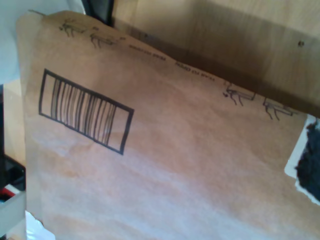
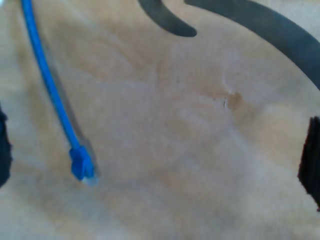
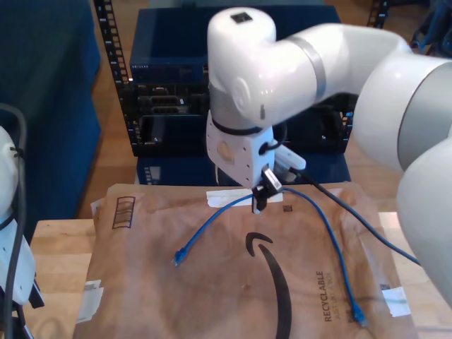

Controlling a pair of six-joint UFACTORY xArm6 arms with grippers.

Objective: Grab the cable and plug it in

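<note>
The bright-blue cable [image 3: 205, 229] lies loose in an arch on a brown paper mailer [image 3: 141, 282]. One plug end [image 3: 179, 260] rests toward the exterior view's left, the other plug end [image 3: 360, 319] toward its lower right. In the second wrist view the cable [image 2: 50, 85] runs down to a clear-tipped plug [image 2: 82, 167] flat on the mailer [image 2: 190, 150]. My second gripper [image 2: 156, 155] hangs open above the paper with nothing between its dark fingers [image 2: 310, 165], beside the plug. In the exterior view my second gripper [image 3: 259, 200] sits over the top of the arch.
A dark equipment rack [image 3: 169, 92] stands behind the mailer. A thick dark grey cable [image 3: 353, 212] trails from the big white arm across the mailer. My first arm [image 3: 10, 233] is at the exterior view's left edge, looking at the mailer's barcode [image 1: 85, 110]. Wooden tabletop [image 3: 60, 247] surrounds the mailer.
</note>
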